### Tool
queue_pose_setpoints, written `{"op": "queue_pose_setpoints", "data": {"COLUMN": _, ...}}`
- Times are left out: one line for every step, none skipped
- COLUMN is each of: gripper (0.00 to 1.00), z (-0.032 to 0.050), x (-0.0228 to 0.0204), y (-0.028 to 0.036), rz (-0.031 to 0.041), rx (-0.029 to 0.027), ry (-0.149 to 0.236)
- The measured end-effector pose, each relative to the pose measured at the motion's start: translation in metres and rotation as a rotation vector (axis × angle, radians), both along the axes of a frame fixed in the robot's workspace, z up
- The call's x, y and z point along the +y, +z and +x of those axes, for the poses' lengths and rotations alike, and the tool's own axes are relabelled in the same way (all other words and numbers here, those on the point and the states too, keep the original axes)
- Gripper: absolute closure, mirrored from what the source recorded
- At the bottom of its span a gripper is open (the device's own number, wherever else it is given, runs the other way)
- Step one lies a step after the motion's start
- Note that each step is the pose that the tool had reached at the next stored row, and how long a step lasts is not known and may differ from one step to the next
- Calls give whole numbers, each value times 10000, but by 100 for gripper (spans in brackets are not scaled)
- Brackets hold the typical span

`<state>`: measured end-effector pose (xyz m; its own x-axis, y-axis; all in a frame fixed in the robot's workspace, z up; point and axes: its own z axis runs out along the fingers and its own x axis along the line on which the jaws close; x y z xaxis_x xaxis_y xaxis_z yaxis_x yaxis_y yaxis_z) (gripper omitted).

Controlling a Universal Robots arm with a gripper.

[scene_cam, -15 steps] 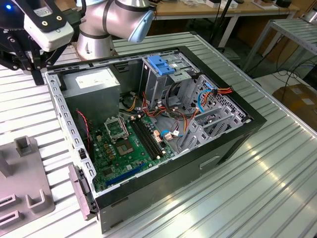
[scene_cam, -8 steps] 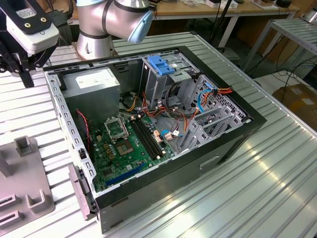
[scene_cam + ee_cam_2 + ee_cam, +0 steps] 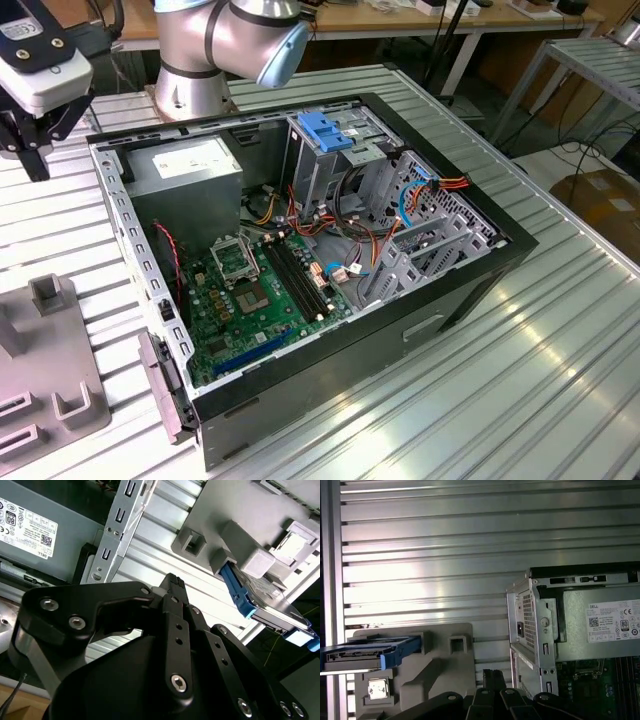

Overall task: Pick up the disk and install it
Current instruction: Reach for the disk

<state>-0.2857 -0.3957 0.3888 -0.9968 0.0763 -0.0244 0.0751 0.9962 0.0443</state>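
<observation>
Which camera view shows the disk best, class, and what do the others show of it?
The second wrist view: the disk sits in the grey holder, its blue frame and metal face both showing. The first wrist view gives the disk edge-on, cut by the picture's border.

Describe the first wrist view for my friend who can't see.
The disk, in its blue frame, sits in a grey holder on a ribbed metal table, near an open computer case. The end effector holds nothing.
</observation>
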Motion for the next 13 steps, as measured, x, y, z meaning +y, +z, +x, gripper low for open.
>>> {"op": "queue_pose_setpoints", "data": {"gripper": 90, "z": -13, "x": 0, "y": -1, "rz": 1, "rx": -1, "ry": 0}}
{"op": "queue_pose_setpoints", "data": {"gripper": 90, "z": -36, "x": 1, "y": -2, "rz": 1, "rx": 0, "ry": 1}}
{"op": "queue_pose_setpoints", "data": {"gripper": 90, "z": -55, "x": 3, "y": -3, "rz": 1, "rx": -1, "ry": 0}}
{"op": "queue_pose_setpoints", "data": {"gripper": 90, "z": -77, "x": 7, "y": -4, "rz": 0, "rx": -1, "ry": 1}}
{"op": "queue_pose_setpoints", "data": {"gripper": 90, "z": -99, "x": 16, "y": -6, "rz": 1, "rx": -1, "ry": 1}}
{"op": "queue_pose_setpoints", "data": {"gripper": 90, "z": -115, "x": 33, "y": -7, "rz": 1, "rx": -1, "ry": 1}}
{"op": "queue_pose_setpoints", "data": {"gripper": 90, "z": -130, "x": 50, "y": -8, "rz": 0, "rx": 1, "ry": 1}}
{"op": "queue_pose_setpoints", "data": {"gripper": 90, "z": -141, "x": 64, "y": -10, "rz": 0, "rx": 2, "ry": 0}}
{"op": "queue_pose_setpoints", "data": {"gripper": 90, "z": -154, "x": 75, "y": -12, "rz": 1, "rx": 4, "ry": -1}}
{"op": "queue_pose_setpoints", "data": {"gripper": 90, "z": -169, "x": 81, "y": -12, "rz": 0, "rx": 7, "ry": 0}}
{"op": "queue_pose_setpoints", "data": {"gripper": 90, "z": -185, "x": 84, "y": -13, "rz": 0, "rx": 8, "ry": 0}}
{"op": "queue_pose_setpoints", "data": {"gripper": 90, "z": -204, "x": 87, "y": -14, "rz": 0, "rx": 8, "ry": 0}}
{"op": "queue_pose_setpoints", "data": {"gripper": 90, "z": -235, "x": 89, "y": -15, "rz": 0, "rx": 8, "ry": 1}}
